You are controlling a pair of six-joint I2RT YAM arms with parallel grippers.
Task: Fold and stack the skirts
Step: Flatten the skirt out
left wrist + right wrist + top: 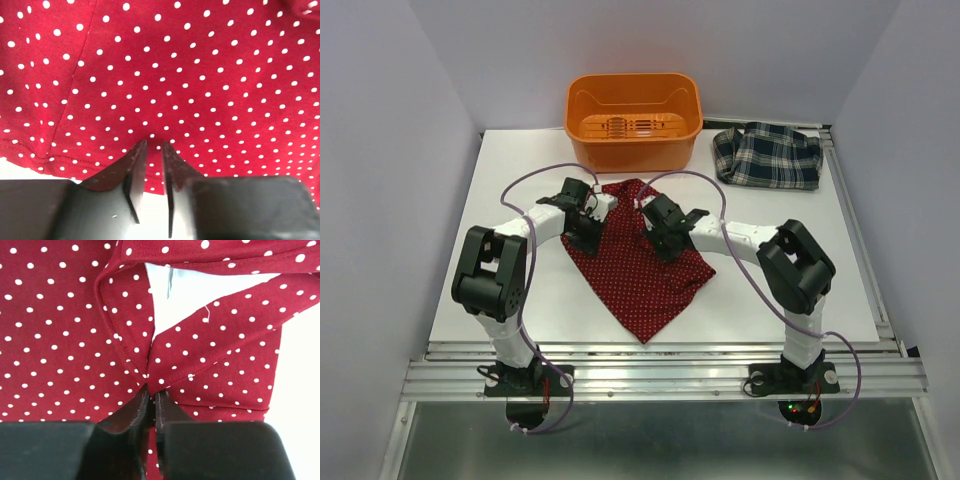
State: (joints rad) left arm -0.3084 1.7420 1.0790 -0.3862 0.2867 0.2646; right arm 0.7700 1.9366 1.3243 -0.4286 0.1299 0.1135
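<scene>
Early days on this one, I'd say. The red polka-dot skirt (642, 272) lies spread in the middle of the desk (570, 310) as a rough diamond, one layer with a few flipped edges. I can't call any of that a proper fold.

The right end effector (151, 391) has its jaws pressed together on a ridge of the red cloth beside an opening where the pale lining shows, so that one has a grip. The left end effector (154, 145) is down on the same skirt near a hem. Its jaws are close with a slim gap between them and a tiny pucker of cloth at the tips. I can't tell whether it's actually got a bite or not.

The plaid skirt (767, 157) sits at the far right corner in a flat folded bundle, well apart from the red one and untouched by either arm. The orange bin (633, 150) is at the back, just beyond the red skirt's top corner.

So by my reckoning only the plaid is folded: the red one needs folding, then one goes on top of the other.
</scene>
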